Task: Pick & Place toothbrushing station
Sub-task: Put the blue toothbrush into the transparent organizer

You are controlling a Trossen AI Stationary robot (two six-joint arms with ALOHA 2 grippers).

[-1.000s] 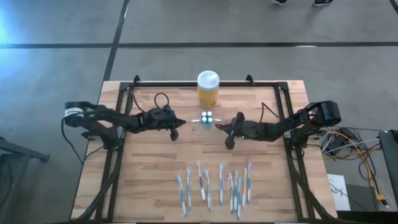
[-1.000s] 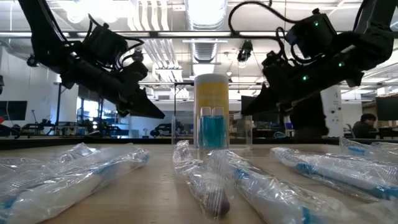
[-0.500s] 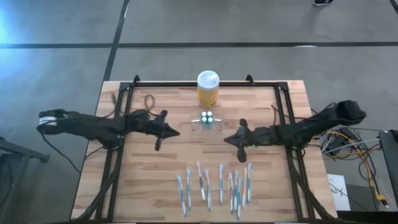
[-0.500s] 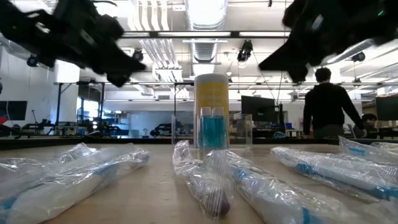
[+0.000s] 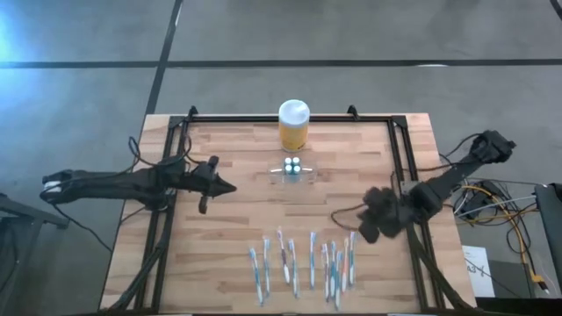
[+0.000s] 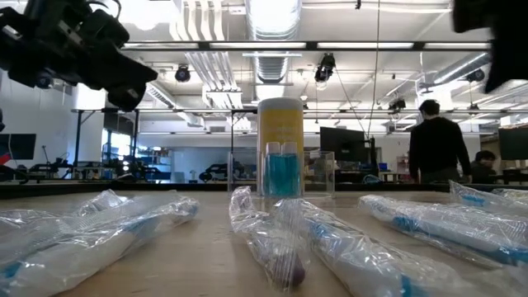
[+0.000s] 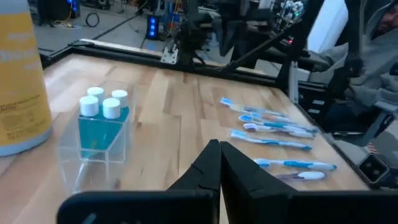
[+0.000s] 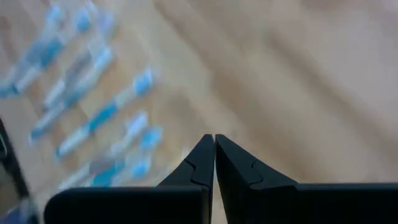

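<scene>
The toothbrushing station (image 5: 292,170) is a small clear holder with little blue bottles in it. It stands on its base on the wooden table, just in front of the yellow jar (image 5: 293,125). It also shows in the low view (image 6: 280,175) and the left wrist view (image 7: 99,140). My left gripper (image 5: 230,187) is shut and empty, to the left of the holder and above the table. Its fingertips meet in the left wrist view (image 7: 217,149). My right gripper (image 5: 363,217) is shut and empty, to the right of the holder and nearer the front edge, to the right of the toothbrushes (image 8: 99,118).
Several wrapped toothbrushes (image 5: 303,263) lie in a row near the table's front edge and fill the foreground of the low view (image 6: 280,239). A black frame (image 5: 399,149) runs along the table's sides and back. A person (image 6: 437,148) stands in the room beyond.
Both grippers have drawn back from the holder. My left gripper has gone toward the table's left edge. My right gripper has gone toward the right and near edges, fast enough to blur. The holder and the jar have stayed where they were.
</scene>
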